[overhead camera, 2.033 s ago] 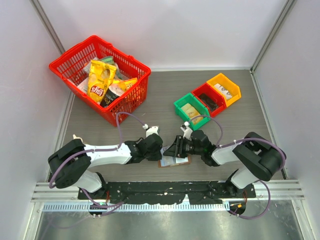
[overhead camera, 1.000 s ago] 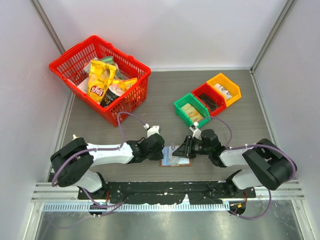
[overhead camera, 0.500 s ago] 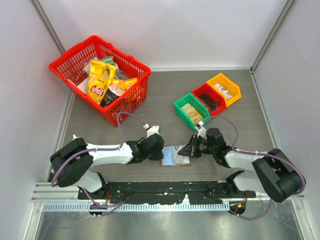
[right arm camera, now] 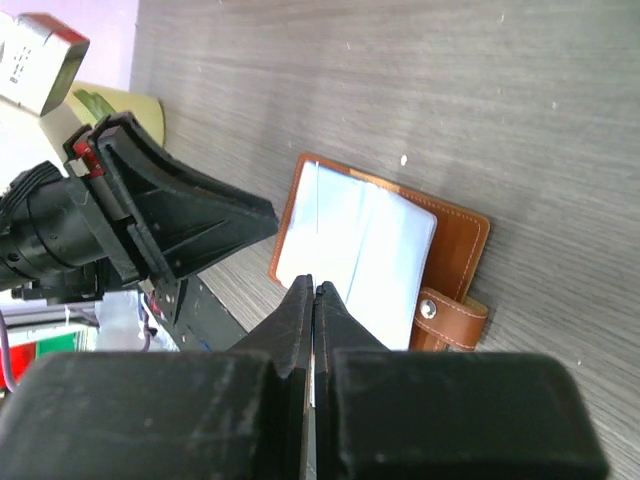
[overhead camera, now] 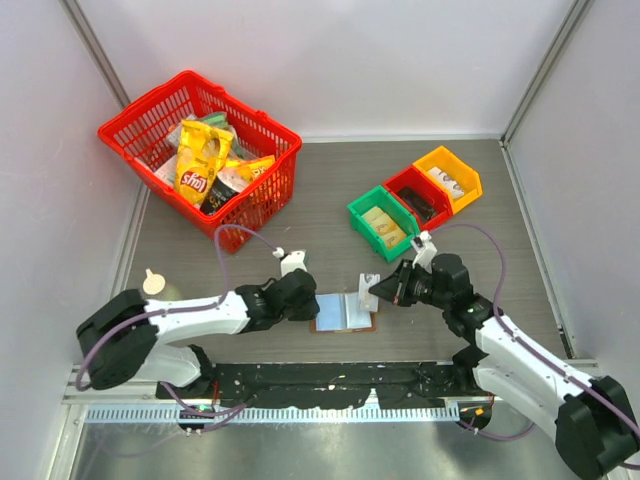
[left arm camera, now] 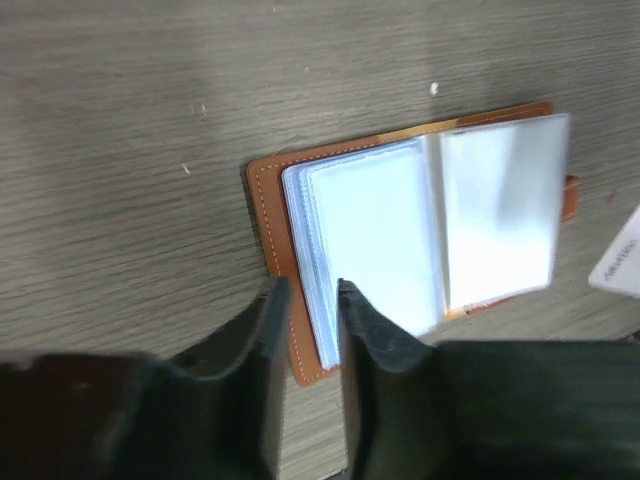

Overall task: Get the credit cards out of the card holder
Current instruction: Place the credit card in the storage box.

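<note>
The small brown leather card holder (overhead camera: 338, 315) lies open, pale blue-grey sleeves up, on the grey wood-grain table (overhead camera: 450, 230), near its front edge between the arms. The right tool (overhead camera: 380, 291) is clamped on a thin pale credit card (overhead camera: 367, 290), held on edge at the holder's right side. The left tool (left arm camera: 305, 292), fingers slightly apart, sits at the holder's left edge. The card is best carried well clear while that cover lies flat.
</note>
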